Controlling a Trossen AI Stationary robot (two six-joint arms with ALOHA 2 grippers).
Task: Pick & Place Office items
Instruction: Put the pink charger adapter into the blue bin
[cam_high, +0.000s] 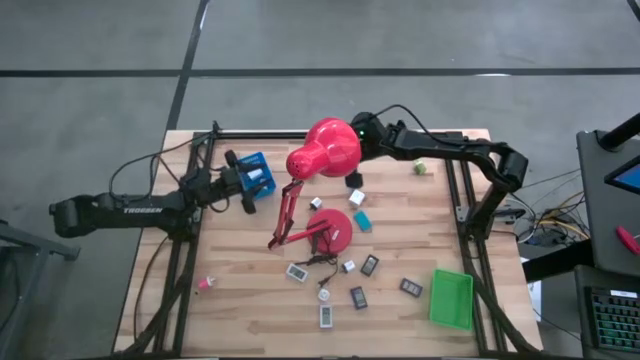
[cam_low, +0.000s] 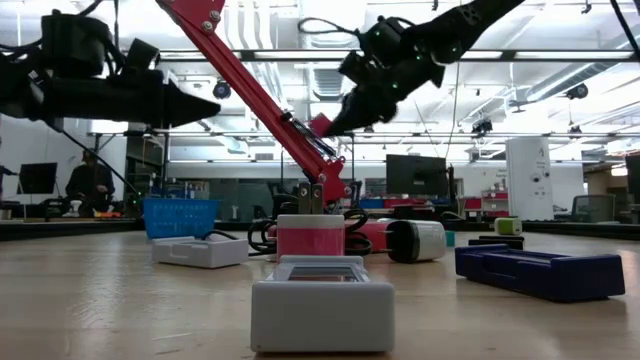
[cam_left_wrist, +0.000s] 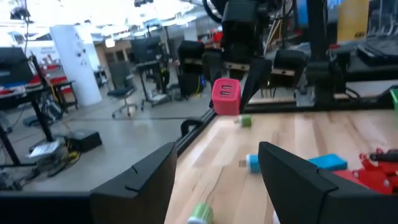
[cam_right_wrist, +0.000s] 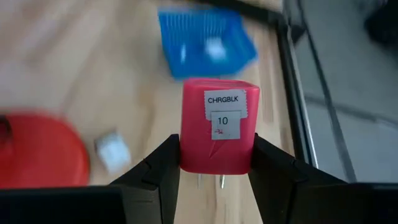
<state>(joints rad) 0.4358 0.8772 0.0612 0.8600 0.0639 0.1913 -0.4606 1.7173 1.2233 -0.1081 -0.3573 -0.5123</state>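
Observation:
A pink charger block with a white label sits between the fingers of my right gripper, high above the table near the far edge. The lamp's red head hides the block in the high view; it shows in the left wrist view too. My left gripper stands open and level at the table's far left, beside the blue tray, with nothing between its fingers. Several small office items lie flat on the table's near half. My right gripper pinches the pink block by two opposite sides between its two fingers, at the end where the metal prongs stick out. The fingers slant down from the table's right. The block is lifted clear of the table, its labelled face toward the wrist camera.
The red desk lamp stands mid-table on its round base, its arm and head reaching toward the far edge over my right gripper. A green tray lies at the near right. A teal block and a green piece lie near the lamp.

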